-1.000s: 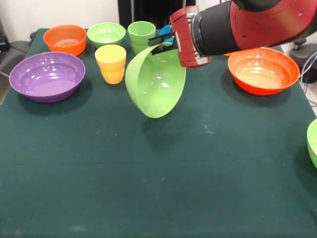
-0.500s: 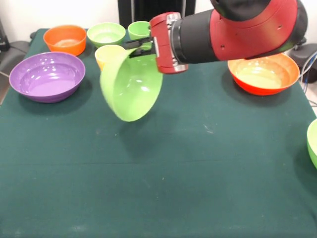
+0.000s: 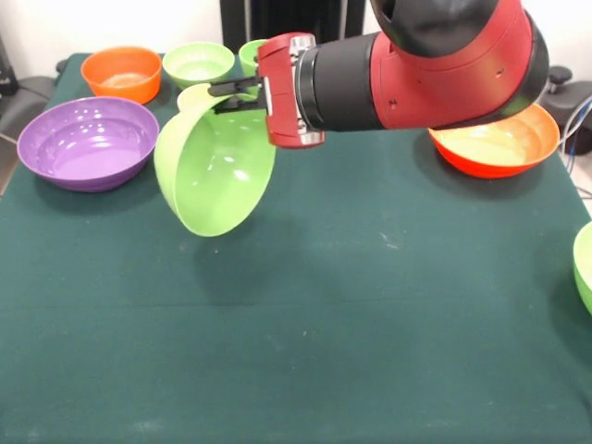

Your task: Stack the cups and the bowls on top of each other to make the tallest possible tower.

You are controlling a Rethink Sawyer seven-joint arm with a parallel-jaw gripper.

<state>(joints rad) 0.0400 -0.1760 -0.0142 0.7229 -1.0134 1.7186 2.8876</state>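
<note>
Hanging from the gripper in the front view, a large light green bowl is held clear of the dark green table, tipped on its side so its hollow faces the right of the picture. The black fingers are pinched together on the bowl's upper rim, one on each face of the wall, so the grip is closed on that rim. Behind them the red and black arm reaches across from the upper right.

Taking the held bowl as the landmark: the large purple bowl sits upright on the cloth to its left, near but apart from it. Beyond the purple bowl, further back and left of the held bowl, stands the small orange bowl, and next to that, straight behind the held bowl's left side, the small light green bowl. A light green cup shows just behind the gripper, mostly hidden by it. A sliver of a yellow cup peeps over the held bowl's back rim; how it stands cannot be made out. Well to the right of the held bowl, partly under the arm, rests the large orange-red bowl. At the far right edge, nearer the camera, a second large light green bowl is cut off by the frame.

Only this one view is given for the moment.
</note>
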